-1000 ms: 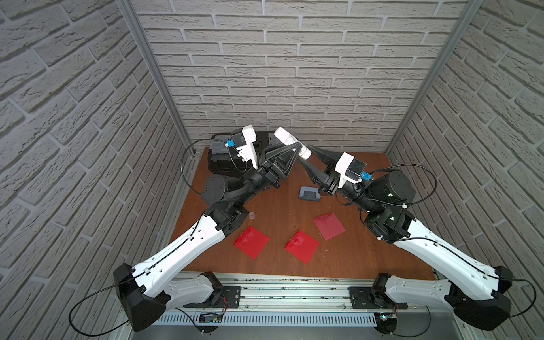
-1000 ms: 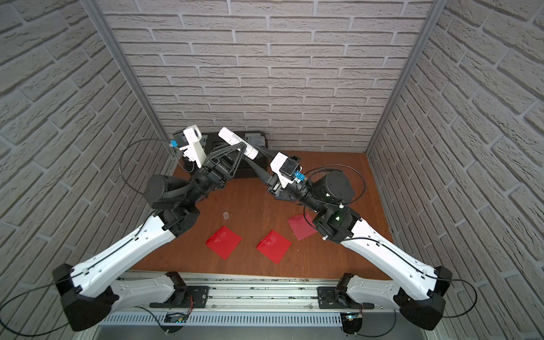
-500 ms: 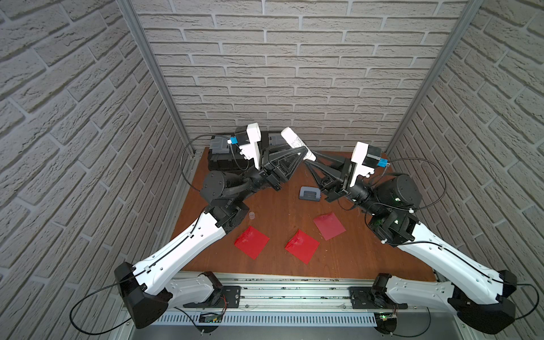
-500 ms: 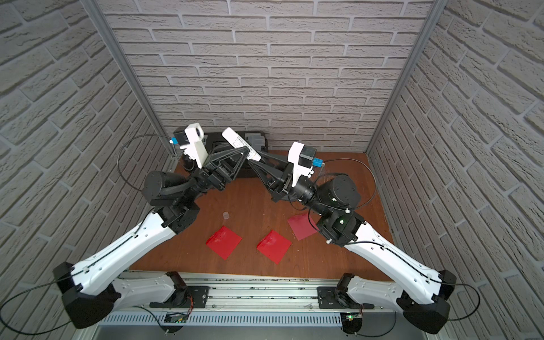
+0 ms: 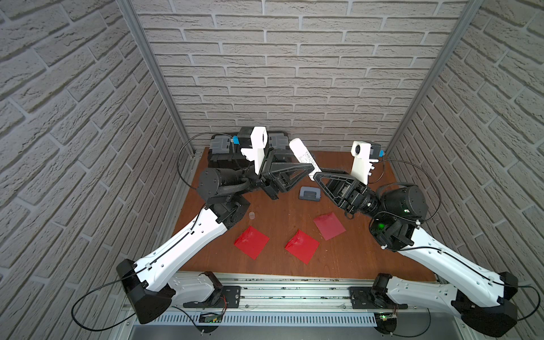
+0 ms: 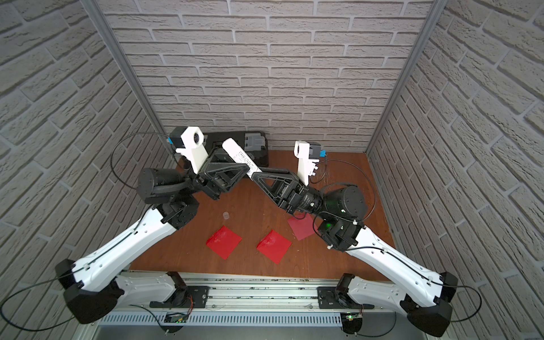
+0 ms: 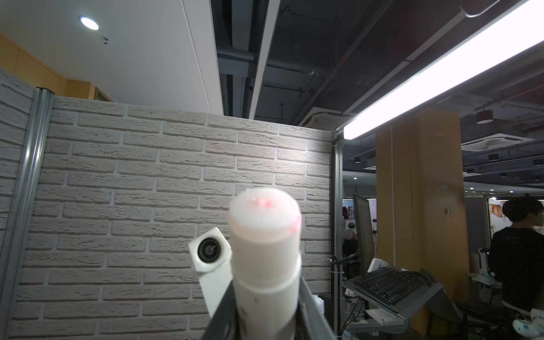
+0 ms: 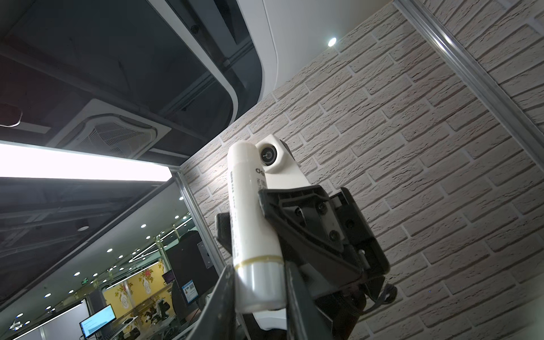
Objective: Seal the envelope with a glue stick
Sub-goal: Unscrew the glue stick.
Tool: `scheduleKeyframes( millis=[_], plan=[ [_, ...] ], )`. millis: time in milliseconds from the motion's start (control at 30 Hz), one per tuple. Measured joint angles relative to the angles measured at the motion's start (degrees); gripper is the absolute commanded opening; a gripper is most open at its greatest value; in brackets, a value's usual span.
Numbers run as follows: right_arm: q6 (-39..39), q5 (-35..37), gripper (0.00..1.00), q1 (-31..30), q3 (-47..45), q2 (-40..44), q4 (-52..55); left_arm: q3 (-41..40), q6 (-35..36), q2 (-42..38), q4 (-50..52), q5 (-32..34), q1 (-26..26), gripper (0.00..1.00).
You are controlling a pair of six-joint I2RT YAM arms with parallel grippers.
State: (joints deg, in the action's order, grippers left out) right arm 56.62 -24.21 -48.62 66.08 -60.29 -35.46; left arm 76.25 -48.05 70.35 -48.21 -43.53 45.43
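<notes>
Glue stick (image 5: pixel 303 157) aslant, tip upward

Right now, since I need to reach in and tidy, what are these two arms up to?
The left gripper and the right gripper are both shut on the glue stick, holding it in the air over the back of the table; the right one grips its lower end. The upper end is uncapped. Three red envelopes lie flat on the table, untouched.

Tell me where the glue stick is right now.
In both top views the glue stick hangs tilted above the back of the table, clamped between the left gripper and the right gripper, with the grey hole punch on the wood below.
</notes>
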Motion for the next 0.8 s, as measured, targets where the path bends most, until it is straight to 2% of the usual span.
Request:
scheduleKeyframes(
  millis=[167,267,433,600,800],
  plan=[
    [-8.74,5.14,0.45,-0.37,-1.27,3.85,6.21,-0.96,1.60,-0.22,1.79,1.79,0.13,0.05],
    [-17.99,9.20,0.53,-0.42,-2.47,6.71,8.96,-2.84,1.95,-0.59,1.92,5.57,0.04,0.04],
    [-35.69,13.03,0.53,-0.39,-2.47,7.61,9.62,-5.92,0.24,-0.66,1.64,11.26,0.07,0.04],
    [-54.77,12.07,0.52,-0.42,-1.22,4.46,10.67,-8.15,-2.16,-0.66,1.07,16.24,0.26,0.03],
    [-70.82,11.15,0.42,-0.42,-0.59,1.70,12.17,-9.64,-3.34,-1.09,1.75,20.55,0.35,0.03]
  ],
)
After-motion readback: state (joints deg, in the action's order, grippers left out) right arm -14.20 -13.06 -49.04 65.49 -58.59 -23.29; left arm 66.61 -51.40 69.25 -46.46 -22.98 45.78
